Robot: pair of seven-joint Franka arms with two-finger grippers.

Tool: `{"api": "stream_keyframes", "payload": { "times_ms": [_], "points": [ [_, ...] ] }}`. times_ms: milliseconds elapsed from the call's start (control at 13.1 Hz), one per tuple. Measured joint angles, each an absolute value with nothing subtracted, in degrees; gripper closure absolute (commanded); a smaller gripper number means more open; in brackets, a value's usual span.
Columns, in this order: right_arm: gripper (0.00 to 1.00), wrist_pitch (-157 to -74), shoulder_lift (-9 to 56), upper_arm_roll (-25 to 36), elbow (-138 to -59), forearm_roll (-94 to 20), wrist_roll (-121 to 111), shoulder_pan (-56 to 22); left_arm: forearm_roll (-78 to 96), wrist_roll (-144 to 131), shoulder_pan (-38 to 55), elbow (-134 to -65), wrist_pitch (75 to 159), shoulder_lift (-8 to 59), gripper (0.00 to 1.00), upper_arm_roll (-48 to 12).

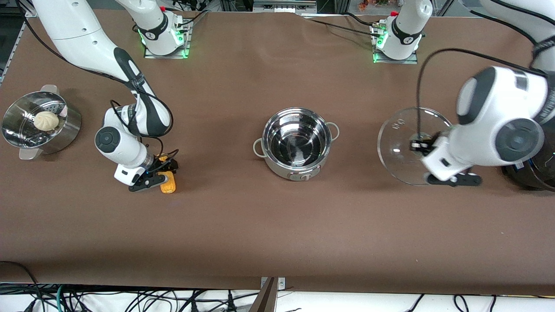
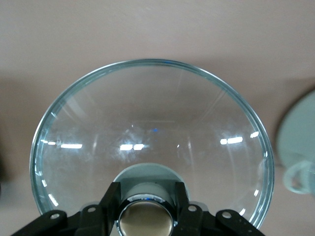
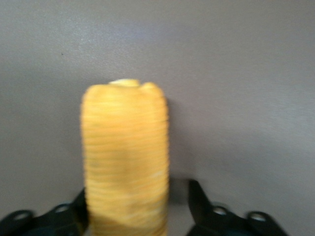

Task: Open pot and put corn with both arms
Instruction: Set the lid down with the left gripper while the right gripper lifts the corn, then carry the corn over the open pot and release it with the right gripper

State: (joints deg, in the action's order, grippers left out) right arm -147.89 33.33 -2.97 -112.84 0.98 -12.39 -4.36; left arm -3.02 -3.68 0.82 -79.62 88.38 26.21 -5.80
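Observation:
The steel pot (image 1: 297, 143) stands open and empty at the table's middle; its rim and a grey handle show in the left wrist view (image 2: 295, 147). My left gripper (image 1: 419, 145) (image 2: 145, 209) is shut on the metal-topped knob (image 2: 145, 222) of the glass lid (image 1: 401, 147) (image 2: 147, 128). It holds the lid tilted over the table toward the left arm's end from the pot. The yellow corn (image 1: 168, 183) (image 3: 125, 162) lies on the table toward the right arm's end. My right gripper (image 1: 161, 177) (image 3: 140, 196) is open around it, one finger against it and a gap at the other.
A steel steamer pot (image 1: 17, 138) with a white bun (image 1: 46, 120) stands at the right arm's end. A big black cooker (image 1: 531, 175) stands at the left arm's end, partly hidden by the left arm, close to the held lid.

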Motion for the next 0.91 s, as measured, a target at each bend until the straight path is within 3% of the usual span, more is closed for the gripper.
{"api": "stream_keyframes", "payload": {
  "times_ms": [152, 381, 457, 533, 610, 762, 914],
  "points": [
    [1.0, -139.2, 31.6, -3.0, -110.0, 1.0, -12.5, -4.0, -3.0, 1.7, -2.9, -88.1, 98.9, 25.6, 0.78, -5.9],
    [1.0, -119.5, 26.9, -4.0, -99.8, 0.9, -12.0, -4.0, -3.3, 2.7, -3.3, -101.5, 114.6, 24.6, 0.76, -6.5],
    [1.0, -112.8, 25.3, -5.3, -95.5, 0.7, -10.1, -4.0, -3.3, 2.7, -3.2, -104.8, 118.6, 24.5, 0.69, -6.9],
    [1.0, -107.0, 24.0, -7.3, -91.3, 0.6, -6.2, -4.0, -3.3, 2.7, -3.0, -107.7, 122.3, 24.4, 0.5, -7.0],
    [1.0, -102.2, 23.3, -10.4, -86.8, 0.5, 0.0, -4.1, -3.3, 2.7, -3.0, -110.1, 125.2, 24.3, 0.01, -7.0],
    [1.0, -97.6, 23.1, -16.8, -79.4, 0.5, 14.9, -6.2, -3.3, 2.7, -3.0, -111.9, 126.7, 24.2, 0.0, -7.0],
    [1.0, -97.6, 24.7, -18.3, -74.7, 0.6, 26.6, -12.0, -3.3, 2.6, -2.9, -110.1, 123.3, 22.3, 0.0, -7.1]
  ]
}}
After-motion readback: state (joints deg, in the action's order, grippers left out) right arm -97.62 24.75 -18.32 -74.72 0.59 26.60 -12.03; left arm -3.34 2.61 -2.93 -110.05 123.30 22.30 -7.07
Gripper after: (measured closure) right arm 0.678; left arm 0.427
